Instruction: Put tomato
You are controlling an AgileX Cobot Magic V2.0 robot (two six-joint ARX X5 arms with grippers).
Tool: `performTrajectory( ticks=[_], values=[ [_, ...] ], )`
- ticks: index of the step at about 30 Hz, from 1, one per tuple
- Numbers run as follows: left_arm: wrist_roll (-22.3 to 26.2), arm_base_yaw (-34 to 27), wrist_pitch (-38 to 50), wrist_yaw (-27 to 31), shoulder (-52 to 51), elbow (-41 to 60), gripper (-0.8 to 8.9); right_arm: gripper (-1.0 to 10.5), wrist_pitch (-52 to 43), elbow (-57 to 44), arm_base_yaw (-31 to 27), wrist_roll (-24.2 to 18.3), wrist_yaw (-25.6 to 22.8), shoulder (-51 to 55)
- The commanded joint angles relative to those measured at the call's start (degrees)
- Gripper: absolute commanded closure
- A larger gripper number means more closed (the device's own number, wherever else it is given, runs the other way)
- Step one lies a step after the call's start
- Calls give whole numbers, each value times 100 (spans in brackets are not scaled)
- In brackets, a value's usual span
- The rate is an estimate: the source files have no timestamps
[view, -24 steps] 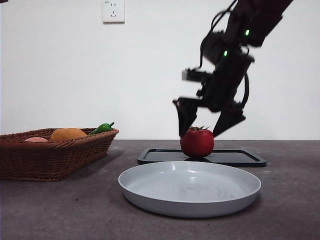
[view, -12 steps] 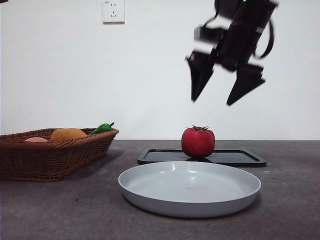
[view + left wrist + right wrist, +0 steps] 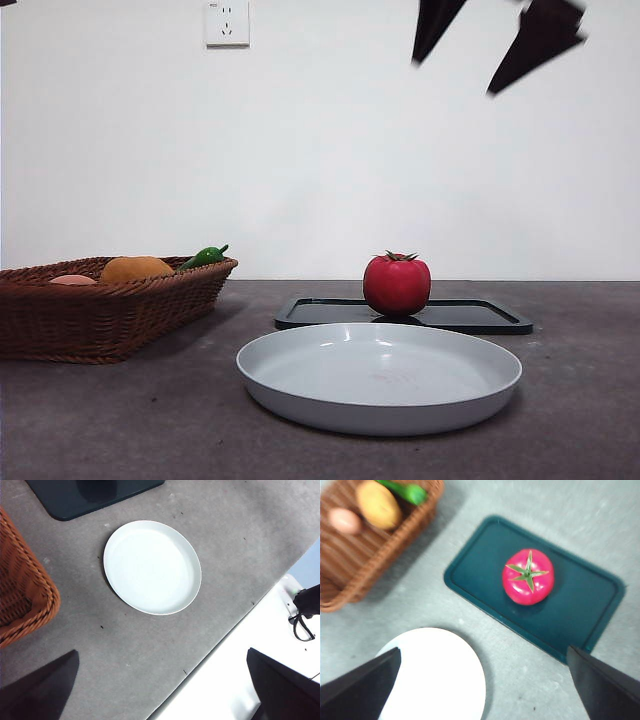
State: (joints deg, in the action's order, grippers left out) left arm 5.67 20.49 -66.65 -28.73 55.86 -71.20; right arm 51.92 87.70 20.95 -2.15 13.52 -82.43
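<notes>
The glossy red tomato with its green stem stands upright on the dark tray, behind the plate. My right gripper is open and empty, high above the tomato at the top edge of the front view. High over the table's near edge, my left gripper is open and holds nothing.
A grey-white plate lies in front of the tray. A wicker basket at the left holds an orange fruit, a green pepper and a pinkish item.
My right gripper, open around the tomato a second ago, has risen up and away. The tomato stays on the tray.
</notes>
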Motion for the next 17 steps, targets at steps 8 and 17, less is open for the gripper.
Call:
performTrajectory(
  ticks=[8,17],
  values=[
    [92,22,70,-31,28,-116,260,401,68,-1176,37,35,264,1733],
    [90,22,70,-31,28,-116,260,402,85,-2640,201,205,1174,3331]
  ],
)
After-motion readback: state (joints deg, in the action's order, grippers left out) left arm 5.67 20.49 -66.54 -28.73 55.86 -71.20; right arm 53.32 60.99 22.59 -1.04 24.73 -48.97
